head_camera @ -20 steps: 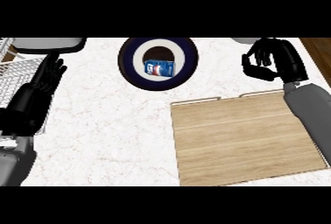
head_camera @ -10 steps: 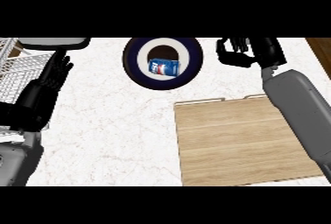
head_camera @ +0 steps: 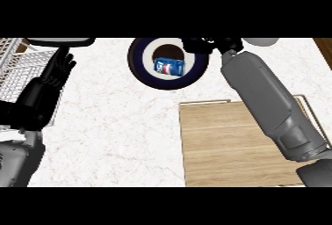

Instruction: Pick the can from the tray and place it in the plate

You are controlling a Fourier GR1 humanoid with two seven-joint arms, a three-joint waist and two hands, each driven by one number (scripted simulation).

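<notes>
Up at twelve o'clock on the white marble counter (head_camera: 123, 132) sits a dark-rimmed plate (head_camera: 144, 72) with a white ring around a dark centre, and the blue can (head_camera: 168, 67) lies on its side in that centre, its long axis running roughly from ten to four o'clock. At the plate's one o'clock edge the right hand (head_camera: 211, 44) hangs over the rim with its fingers curled, holding nothing; it is just beside the can, and whether it touches it cannot be told. Its grey forearm (head_camera: 269, 103) slants down toward five o'clock, crossing the wooden tray (head_camera: 227, 149) that fills the lower right and covering much of the tray's right side. At nine o'clock the left hand (head_camera: 57, 70) rests with straight fingers pointing up, beside a white wire rack (head_camera: 19, 66) at the left edge. Two pale rounded objects, one dark-edged (head_camera: 62, 41) and one grey (head_camera: 262, 41), show only partly along the far edge at eleven and one o'clock.
</notes>
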